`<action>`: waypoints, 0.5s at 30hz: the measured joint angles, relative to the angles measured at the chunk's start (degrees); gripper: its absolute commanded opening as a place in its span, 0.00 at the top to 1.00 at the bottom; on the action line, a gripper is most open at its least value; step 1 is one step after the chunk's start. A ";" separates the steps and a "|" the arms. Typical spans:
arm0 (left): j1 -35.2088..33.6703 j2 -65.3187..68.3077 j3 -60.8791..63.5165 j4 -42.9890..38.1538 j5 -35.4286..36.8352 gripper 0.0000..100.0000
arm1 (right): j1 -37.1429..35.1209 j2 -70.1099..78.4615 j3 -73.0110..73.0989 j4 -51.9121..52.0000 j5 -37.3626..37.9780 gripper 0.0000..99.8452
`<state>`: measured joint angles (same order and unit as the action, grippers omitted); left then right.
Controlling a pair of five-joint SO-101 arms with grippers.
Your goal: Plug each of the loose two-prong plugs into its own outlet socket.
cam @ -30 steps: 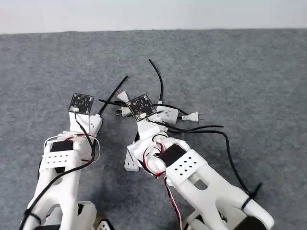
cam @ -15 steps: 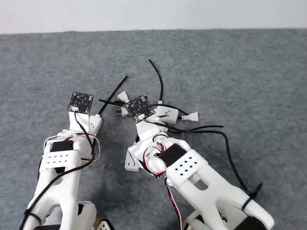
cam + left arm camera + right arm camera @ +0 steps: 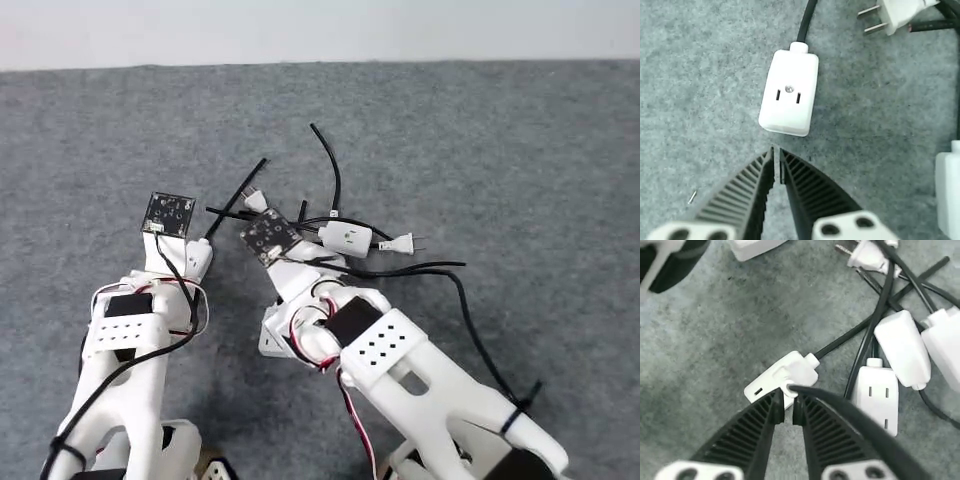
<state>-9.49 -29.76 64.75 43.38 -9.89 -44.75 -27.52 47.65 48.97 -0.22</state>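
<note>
From above, a tangle of black cords [image 3: 440,268] lies on the grey mat [image 3: 540,150] ahead of both arms; 1 white middle socket [image 3: 345,237] sits in it with a loose plug [image 3: 400,243] just beside, prongs pointing away; a second plug [image 3: 255,200] lies nearer the other arm. A plug is already at the socket by the right gripper, so I'd put the job past its first pick.

In the left wrist view, the left gripper [image 3: 776,152] is pinched to a slit and holds nothing; it hangs just short of a face-up socket [image 3: 789,95], which shows 2 slots and a centre screw, with a black cord leaving its far end; a pronged plug [image 3: 890,10] lies well apart.

In the right wrist view, the right gripper [image 3: 785,402] is drawn nearly closed at a white plug with a black cord, over a socket lying face up; whether it nips that plug I cannot tell; a slotted socket [image 3: 875,397] lies near, and a far plug [image 3: 865,255] farther off.

Next, I'd guess, 1 gripper must seat the plug, prongs square to the slots, while the other steadies a socket; the smooth shells may skid and the stiff cords may drag.
</note>
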 measured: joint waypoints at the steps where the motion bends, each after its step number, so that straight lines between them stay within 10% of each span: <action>1: 0.00 0.00 0.00 0.00 0.00 0.99 | -0.18 0.00 -0.44 0.35 0.26 0.99; 15: 0.00 0.00 0.18 0.00 0.00 0.99 | -0.88 0.00 -2.37 1.85 2.81 0.99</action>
<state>-9.49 -29.76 64.92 43.38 -9.89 -45.63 -27.52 45.27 50.81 2.59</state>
